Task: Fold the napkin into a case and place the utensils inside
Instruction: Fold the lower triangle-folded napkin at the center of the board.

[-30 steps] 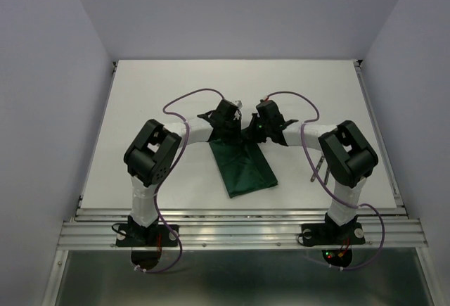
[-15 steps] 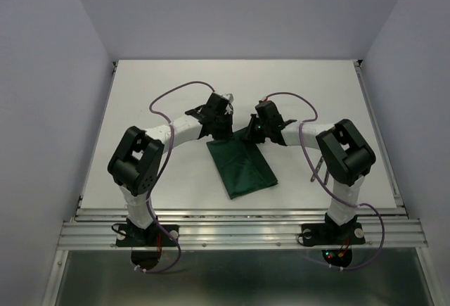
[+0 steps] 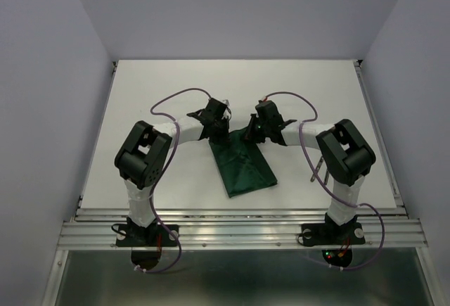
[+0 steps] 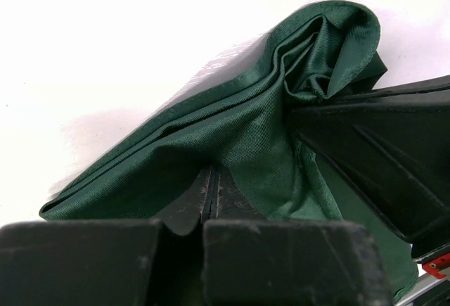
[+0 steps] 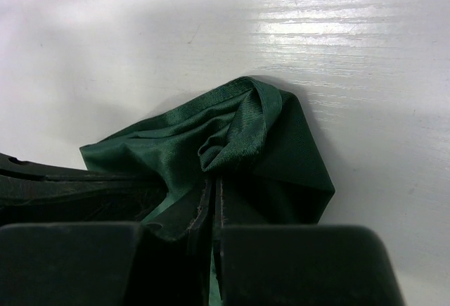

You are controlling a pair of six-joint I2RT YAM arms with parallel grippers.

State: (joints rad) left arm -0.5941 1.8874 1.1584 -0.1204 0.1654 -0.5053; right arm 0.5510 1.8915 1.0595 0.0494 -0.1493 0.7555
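The dark green soft cloth napkin, already doubled into a long narrow strip, lies on the white table between the two arms, its far end lifted and bunched where both hands meet. The left hand is closed and presses on top of the cloth, in from the left corner of that end, and the right hand is clenched on the right corner, the two hands near each other. To do this fold well, I judge both hands should travel together at equal height, hold the edge taut, and lay it down square so the pouch mouth ends up open. The wrist views show what the overhead one cannot: several cloth layers puckered near each hand, with each hand's fingers pressed tight on the cloth. Only the overhead view shows the slim silver metal utensils, lying on the table well apart from the cloth, beside the right arm.
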